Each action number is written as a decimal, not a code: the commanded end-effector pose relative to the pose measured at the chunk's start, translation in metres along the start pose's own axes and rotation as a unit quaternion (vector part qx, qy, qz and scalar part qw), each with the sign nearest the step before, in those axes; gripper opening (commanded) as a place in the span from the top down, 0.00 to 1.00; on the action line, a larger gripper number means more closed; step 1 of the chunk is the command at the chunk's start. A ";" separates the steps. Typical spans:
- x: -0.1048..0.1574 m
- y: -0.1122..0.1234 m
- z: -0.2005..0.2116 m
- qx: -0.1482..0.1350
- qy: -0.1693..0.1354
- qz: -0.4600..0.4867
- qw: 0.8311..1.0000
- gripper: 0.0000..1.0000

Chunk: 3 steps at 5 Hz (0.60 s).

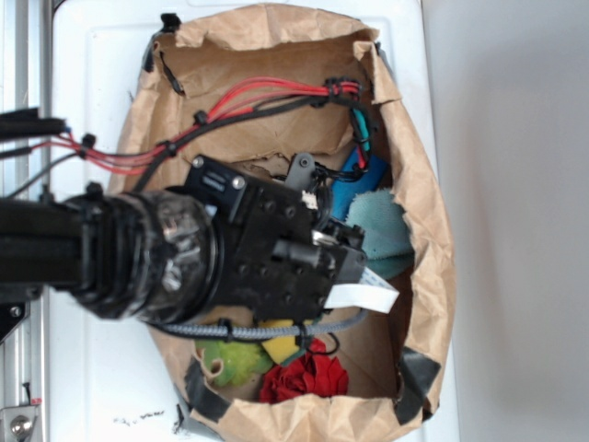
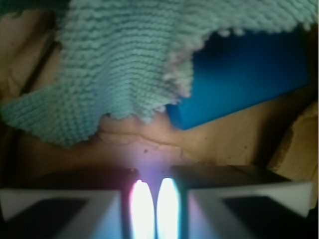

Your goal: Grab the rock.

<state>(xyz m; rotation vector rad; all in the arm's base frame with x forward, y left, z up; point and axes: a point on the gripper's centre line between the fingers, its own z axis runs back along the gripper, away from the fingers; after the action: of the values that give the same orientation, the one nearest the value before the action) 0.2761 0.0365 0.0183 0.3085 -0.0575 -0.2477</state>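
The tool (image 2: 149,199) looks narrowly closed on nothing, its fingers almost meeting above bare paper. Ahead lie a teal cloth (image 2: 114,69) and a blue block (image 2: 244,79); the rock shows in neither view, so the grab seems not yet done.

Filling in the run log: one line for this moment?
gripper: shut, empty | rock: not visible | below: teal cloth, blue block | container: paper bag

Robot lab setup: black arm with bundled red cables (image 1: 248,97) over a white worktop (image 1: 101,55), metal frame rail (image 1: 23,368) at edge, taped brown paper bag (image 1: 423,221) as bin.
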 end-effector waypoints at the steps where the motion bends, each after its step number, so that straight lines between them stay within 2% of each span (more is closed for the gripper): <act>1: 0.003 0.004 0.009 0.000 -0.012 0.011 1.000 1.00; 2: 0.004 0.007 0.009 -0.008 -0.001 0.006 1.000 0.59; 3: 0.004 0.013 0.010 -0.023 0.014 0.010 1.000 0.00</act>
<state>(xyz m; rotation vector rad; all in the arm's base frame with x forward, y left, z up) 0.2780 0.0414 0.0234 0.2583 -0.0015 -0.2356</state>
